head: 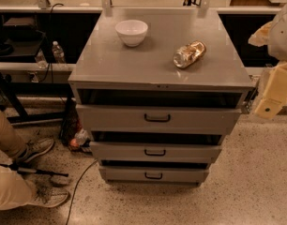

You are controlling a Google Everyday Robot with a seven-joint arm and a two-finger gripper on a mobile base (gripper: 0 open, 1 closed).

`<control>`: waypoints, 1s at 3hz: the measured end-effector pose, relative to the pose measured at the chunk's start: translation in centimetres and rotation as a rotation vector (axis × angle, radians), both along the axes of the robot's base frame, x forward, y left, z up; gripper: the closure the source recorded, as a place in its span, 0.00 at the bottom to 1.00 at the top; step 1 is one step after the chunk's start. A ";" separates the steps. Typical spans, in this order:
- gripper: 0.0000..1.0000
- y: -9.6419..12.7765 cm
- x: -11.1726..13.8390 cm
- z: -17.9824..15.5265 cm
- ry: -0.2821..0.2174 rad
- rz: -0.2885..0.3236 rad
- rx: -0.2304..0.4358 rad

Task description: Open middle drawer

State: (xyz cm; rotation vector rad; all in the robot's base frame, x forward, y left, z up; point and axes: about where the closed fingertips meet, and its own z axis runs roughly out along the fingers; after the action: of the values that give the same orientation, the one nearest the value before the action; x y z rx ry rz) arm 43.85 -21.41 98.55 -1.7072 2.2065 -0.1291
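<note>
The grey metal cabinet [157, 64] has three drawers stacked at its front. The middle drawer [120, 152] has a mid-sized grey front with a small black loop handle [155, 152]. It stands slightly pulled out, with a dark gap above its front. The taller top drawer [110, 118] with a wider handle is also out a little, and so is the narrow bottom drawer [181, 175]. My gripper [275, 95] shows as cream-coloured parts at the right edge. It is higher than the cabinet top, to the right of the cabinet and apart from it.
A white bowl [132, 32] and a crumpled golden can [189, 54] lie on the cabinet top. A person's legs and shoes [21, 172] are on the floor at the lower left, with a cable [78, 186] beside them. Water bottles [58, 53] stand at the back left.
</note>
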 end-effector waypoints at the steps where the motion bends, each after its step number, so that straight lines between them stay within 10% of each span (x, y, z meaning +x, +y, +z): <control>1: 0.00 0.0 0.0 0.0 0.000 0.000 0.000; 3: 0.00 -1.4 -2.1 -1.1 -0.018 -0.018 0.065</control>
State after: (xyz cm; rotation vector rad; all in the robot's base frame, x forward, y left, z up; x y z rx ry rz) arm 41.71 -22.82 97.48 -1.6459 2.1893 -0.0754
